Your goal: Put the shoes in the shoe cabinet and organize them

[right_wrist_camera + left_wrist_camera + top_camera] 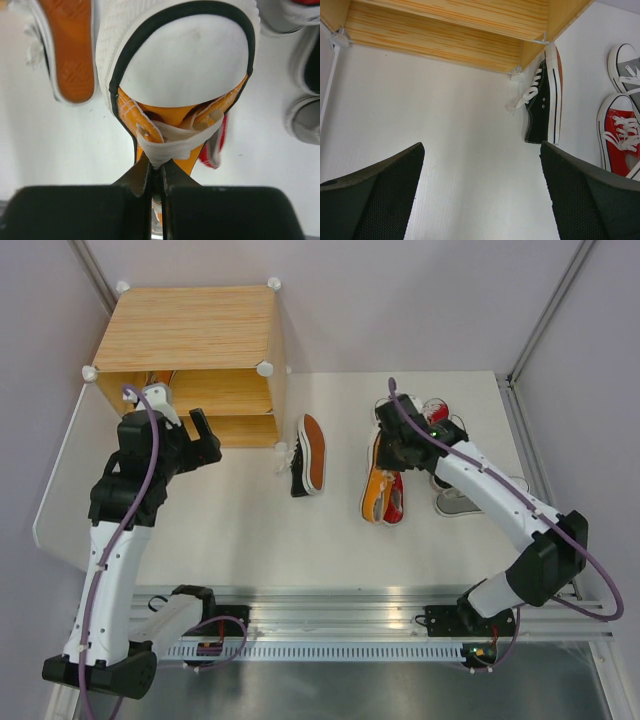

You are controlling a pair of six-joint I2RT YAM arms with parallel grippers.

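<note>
- Orange sneaker, held above the white bench beside a red sneaker, is being picked up.
- Right claw is pinching its woven canvas upper at the flat white laces, below the smooth rubber toecap.
- Left claw is hanging spread before the wood-grain shoe cabinet.
- Next is likely calling for setting it down on the bench, left of the red sneaker.

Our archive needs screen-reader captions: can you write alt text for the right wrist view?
The right pincer is shut on the laced front of an orange shoe, whose white toe cap fills the view. Another shoe's orange sole shows at upper left.
</note>
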